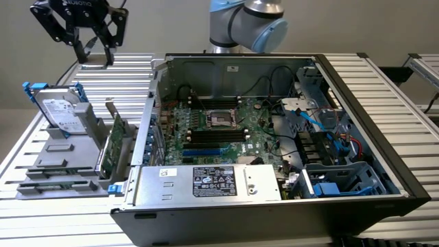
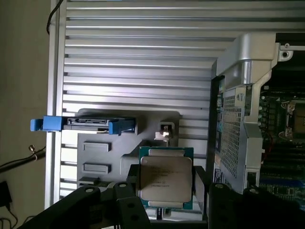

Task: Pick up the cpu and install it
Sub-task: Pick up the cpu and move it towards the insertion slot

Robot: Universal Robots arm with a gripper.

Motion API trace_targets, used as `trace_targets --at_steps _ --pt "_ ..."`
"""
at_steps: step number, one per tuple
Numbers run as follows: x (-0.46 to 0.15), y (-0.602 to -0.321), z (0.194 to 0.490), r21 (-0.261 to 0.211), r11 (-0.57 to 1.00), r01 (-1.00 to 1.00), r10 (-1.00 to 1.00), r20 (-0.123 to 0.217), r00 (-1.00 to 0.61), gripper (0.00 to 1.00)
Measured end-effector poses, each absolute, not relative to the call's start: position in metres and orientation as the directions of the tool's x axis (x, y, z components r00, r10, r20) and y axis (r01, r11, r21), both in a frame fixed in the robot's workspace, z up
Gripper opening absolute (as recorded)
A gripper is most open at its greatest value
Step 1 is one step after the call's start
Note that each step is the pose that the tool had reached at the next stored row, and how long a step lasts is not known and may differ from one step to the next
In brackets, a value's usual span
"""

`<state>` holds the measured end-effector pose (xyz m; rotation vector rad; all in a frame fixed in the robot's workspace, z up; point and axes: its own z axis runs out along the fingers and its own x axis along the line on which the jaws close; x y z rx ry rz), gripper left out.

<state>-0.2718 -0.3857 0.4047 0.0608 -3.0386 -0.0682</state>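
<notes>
The cpu (image 2: 166,179), a flat square chip with a silver-grey metal top and a green rim, sits between my black fingers (image 2: 127,196). My gripper (image 2: 166,193) is shut on it from two opposite sides. In the exterior view the gripper (image 1: 94,54) hangs high at the exterior view's left, above the slatted table behind the grey holder (image 1: 58,154), with the cpu (image 1: 96,63) at its fingertips. The open socket (image 1: 221,119) lies in the middle of the motherboard inside the case, well off towards the exterior view's right. A part of that socket (image 2: 298,117) shows in the wrist view.
The open computer case (image 1: 357,128) lies on the slatted table (image 1: 404,98), with cables, drive cages and a power supply (image 1: 205,182) inside. A silver hard drive (image 1: 60,110) with a blue bracket and a green circuit card (image 1: 116,136) stand in the grey holder.
</notes>
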Motion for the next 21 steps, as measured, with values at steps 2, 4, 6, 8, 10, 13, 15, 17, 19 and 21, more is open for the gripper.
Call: trace_targets --at_steps 2,4,6,8,10,13,15,17,19,21 --pt "-0.265 -0.384 0.405 0.047 0.998 -0.038 -0.042 0.102 -0.994 0.54" --pt "-0.257 -0.382 0.405 0.047 0.998 -0.037 -0.042 0.103 -0.994 0.54" --pt "-0.250 -0.380 0.405 0.047 0.998 -0.037 -0.042 0.104 -0.994 0.54" --pt "-0.241 -0.378 0.405 0.047 0.998 -0.037 -0.042 0.106 -0.993 0.54" --pt "-0.233 -0.377 0.405 0.047 0.998 -0.037 -0.042 0.108 -0.993 0.54" --pt "-0.220 -0.375 0.405 0.047 0.998 -0.037 -0.042 0.110 -0.993 0.54" --pt "-0.211 -0.374 0.404 0.047 0.998 -0.037 -0.042 0.112 -0.993 0.54" --pt "-0.203 -0.373 0.404 0.047 0.998 -0.037 -0.042 0.113 -0.993 0.54" --pt "-0.195 -0.372 0.404 0.047 0.998 -0.037 -0.042 0.115 -0.992 0.54" --pt "-0.187 -0.371 0.404 0.047 0.998 -0.037 -0.042 0.116 -0.992 0.54"
